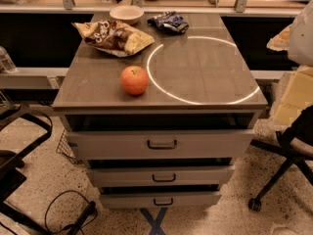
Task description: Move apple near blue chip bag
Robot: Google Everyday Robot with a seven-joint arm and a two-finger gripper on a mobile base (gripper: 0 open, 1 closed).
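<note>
A grey-brown cabinet top (98,89) fills the middle of the camera view, with a thin white ring (203,68) marked across its right half. Under it are three pale drawers (161,143), stepped forward and each slightly open, and three dark handles, one to a drawer. The floor is speckled, with a blue tape cross (156,220) at the foot of the cabinet, a black cable (66,214) looping at lower left, and dark chair legs on either side. A wheel (254,204) shows at lower right. One apple (134,80) sits upright near the front left of the top, just outside the ring's left arc. There are two bags. The blue chip bag (168,22) lies crumpled at the back edge, well apart from the apple. A larger brown-and-yellow chip bag (112,37) lies at back left, between the two. One white bowl (126,13) stands behind it, near the blue bag. The gripper does not appear in this view, so its opening and load cannot be told; only a pale blurred bulk (301,33) shows at the right edge
</note>
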